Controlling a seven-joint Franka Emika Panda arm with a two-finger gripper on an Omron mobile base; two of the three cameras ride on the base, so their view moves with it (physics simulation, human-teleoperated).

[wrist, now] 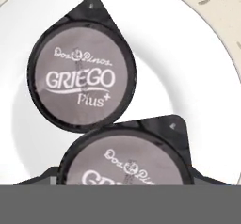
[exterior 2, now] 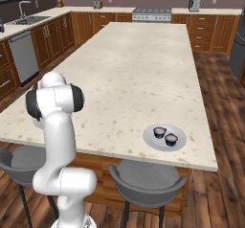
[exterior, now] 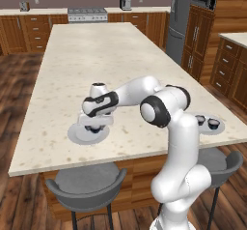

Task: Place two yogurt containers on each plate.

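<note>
- The arm bends low over the near plate (exterior: pixel 76 133) at the island counter's (exterior: pixel 96 55) front edge, about 8 o'clock in the left base view.
- The gripper (exterior: pixel 94 130) hangs right over that plate; from here its body covers what lies beneath.
- In the hand view the plate (wrist: pixel 202 63) spreads white under two yogurt cups. One cup (wrist: pixel 82 79) sits at about 10 o'clock, its grey lid reading "GRIEGO Plus", its pull-tab pointing to 12.
- The second cup (wrist: pixel 129 157) lies at 6 o'clock, touching or slightly overlapping the first, its lower part hidden behind the grey gripper body.
- Dark finger tips (wrist: pixel 42 177) peek out on either side of that lower cup. I cannot tell whether they press on it or stand clear.
- The other plate (exterior 2: pixel 165 137) rests near the counter's front right corner, about 4 o'clock in the right base view, well apart from the arm.
- On it stand two more cups, one (exterior 2: pixel 159 132) just beside the other (exterior 2: pixel 171 139), both upright.
- Grey stools (exterior 2: pixel 146 179) stand under the counter's front edge.
</note>
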